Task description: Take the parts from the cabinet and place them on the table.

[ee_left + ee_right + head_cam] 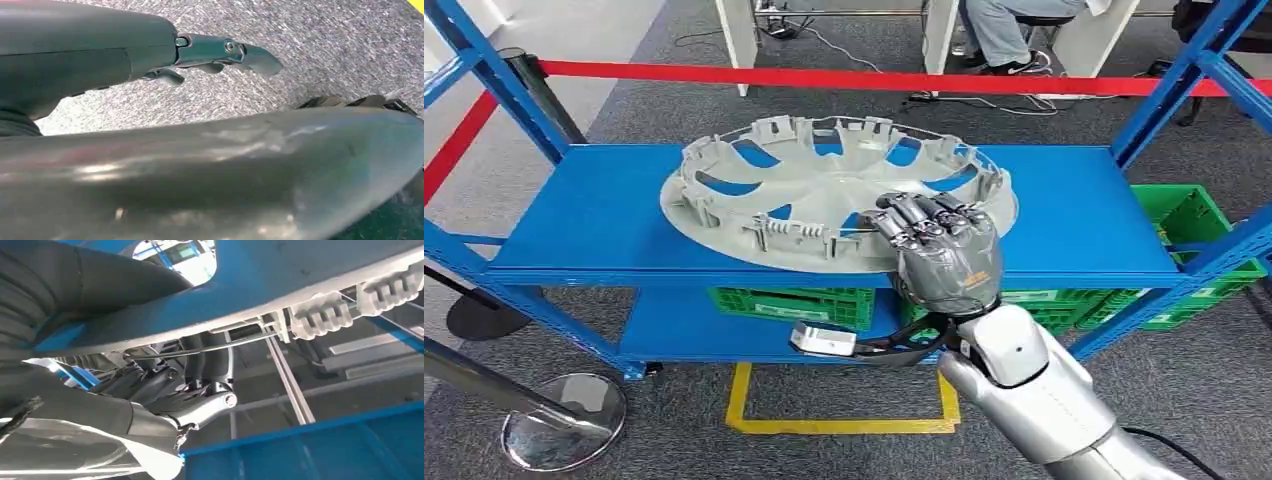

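Hubcap (824, 195) on blue shelf (604, 215), rim under the fingers (924, 215) | right hand (944, 250) gripping its near edge | left hand (220, 52) hanging over carpet, fingers spread, holding nothing

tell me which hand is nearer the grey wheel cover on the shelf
Right. The right hand is on the wheel cover's near rim, fingers curled over its edge. The left hand hangs over grey carpet, away from the cover.
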Controlling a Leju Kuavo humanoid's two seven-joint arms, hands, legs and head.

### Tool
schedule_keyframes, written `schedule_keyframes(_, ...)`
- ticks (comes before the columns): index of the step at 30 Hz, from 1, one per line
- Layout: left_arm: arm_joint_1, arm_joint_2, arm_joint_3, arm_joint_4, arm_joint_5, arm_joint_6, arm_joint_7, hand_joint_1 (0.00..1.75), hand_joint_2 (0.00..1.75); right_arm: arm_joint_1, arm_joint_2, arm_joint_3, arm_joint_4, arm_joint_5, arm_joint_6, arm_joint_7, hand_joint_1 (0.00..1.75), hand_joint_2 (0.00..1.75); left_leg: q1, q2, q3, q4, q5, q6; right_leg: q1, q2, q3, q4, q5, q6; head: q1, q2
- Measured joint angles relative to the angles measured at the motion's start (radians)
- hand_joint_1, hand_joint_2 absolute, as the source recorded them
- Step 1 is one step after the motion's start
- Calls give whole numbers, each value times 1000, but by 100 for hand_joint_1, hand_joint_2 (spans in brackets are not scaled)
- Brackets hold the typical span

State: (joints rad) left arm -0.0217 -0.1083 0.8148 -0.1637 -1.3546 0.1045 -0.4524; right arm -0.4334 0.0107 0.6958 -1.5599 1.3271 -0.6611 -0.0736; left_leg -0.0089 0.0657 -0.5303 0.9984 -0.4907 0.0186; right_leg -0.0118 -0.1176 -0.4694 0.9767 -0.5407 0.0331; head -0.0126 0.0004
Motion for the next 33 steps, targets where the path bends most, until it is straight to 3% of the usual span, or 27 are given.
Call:
schedule_keyframes(10, 2, -53, 0, -21, 2, 64, 68, 0, 0, 11, -6, -3, -22, -26, -9, -20, 175, 175, 0, 0, 0, 0, 0, 0, 0, 0, 0, 0, 0, 0, 0, 0)
schedule_keyframes(33, 8, -71, 1, -57, 32, 53, 69, 0, 0, 21, -10, -5, -21, -45, -9, -31, 175, 175, 0, 0, 0, 0, 0, 0, 0, 0, 0, 0, 0, 0, 0, 0)
